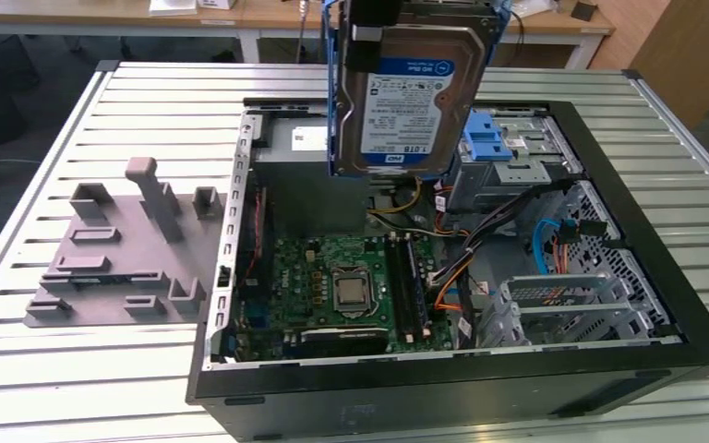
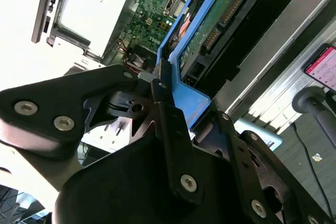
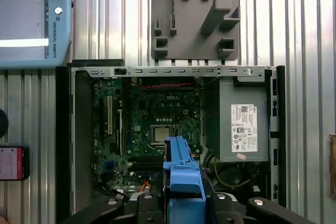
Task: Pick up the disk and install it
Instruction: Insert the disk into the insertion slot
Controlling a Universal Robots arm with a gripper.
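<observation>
The disk point(image 1: 410, 101), silver with a white-and-blue label and blue side rails, hangs upright high above the open computer case point(image 1: 650, 277). My gripper point(image 1: 416, 17) is shut on its upper end. In the second wrist view my gripper point(image 2: 181, 111) clamps the blue rail, and the disk's point(image 2: 220, 19) green circuit-board side faces sideways. In the first wrist view the disk's blue rail point(image 3: 181, 166) sticks out between the black fingers point(image 3: 149, 208), over the case interior. The grey drive cage with a blue latch point(image 1: 502, 148) sits just behind and below the disk.
A large grey metal box point(image 3: 244, 124) with a white sticker fills one corner of the case beside the motherboard point(image 1: 342, 286). A grey fixture plate point(image 1: 121, 249) lies on the slatted table at the exterior view's left. A teach pendant point(image 3: 34, 19) and a phone point(image 3: 10, 163) lie beside the case.
</observation>
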